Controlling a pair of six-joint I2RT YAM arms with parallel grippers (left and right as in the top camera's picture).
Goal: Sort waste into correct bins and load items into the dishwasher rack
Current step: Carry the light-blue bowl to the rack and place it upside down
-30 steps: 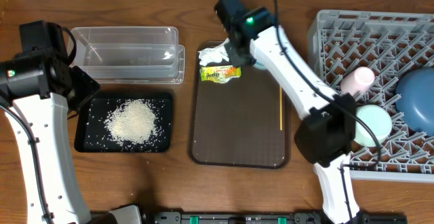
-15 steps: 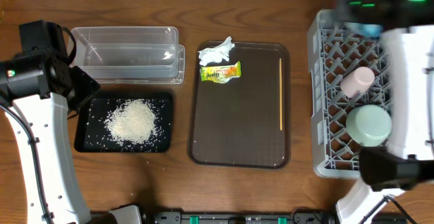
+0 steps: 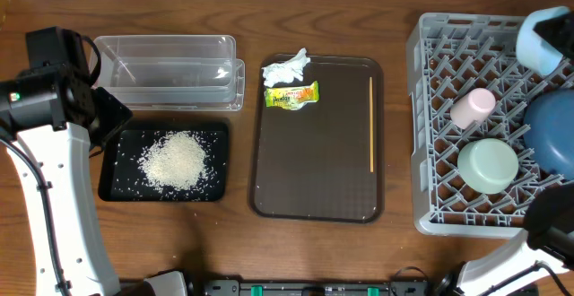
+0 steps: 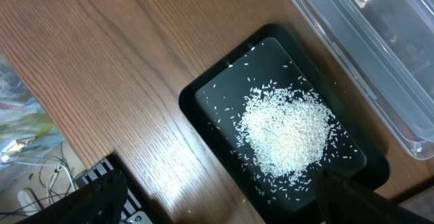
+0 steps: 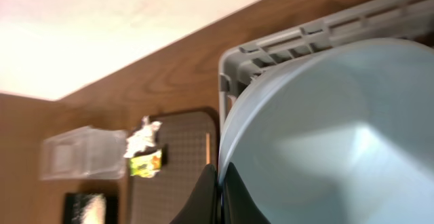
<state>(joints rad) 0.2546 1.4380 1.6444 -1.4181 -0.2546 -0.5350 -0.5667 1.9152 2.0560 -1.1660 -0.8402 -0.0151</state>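
The right fingers (image 5: 205,198) gripped the small light blue bowl (image 5: 325,136) by its rim, the dishwasher rack (image 5: 305,37) just beyond. The left fingers (image 4: 349,195) stood apart, the black tray (image 4: 203,102) of rice (image 4: 288,132) ahead.

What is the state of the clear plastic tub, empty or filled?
Empty. Overhead, the clear tub shows only its bare bottom; the rice lies in the black tray beside it.

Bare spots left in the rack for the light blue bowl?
Free: the rack's back-left pegs, bordered by its back rim, left wall and the pink cup. Crowded: the right and front, with the dark blue bowl beside the mint bowl. The light blue bowl hangs over the back-right corner.
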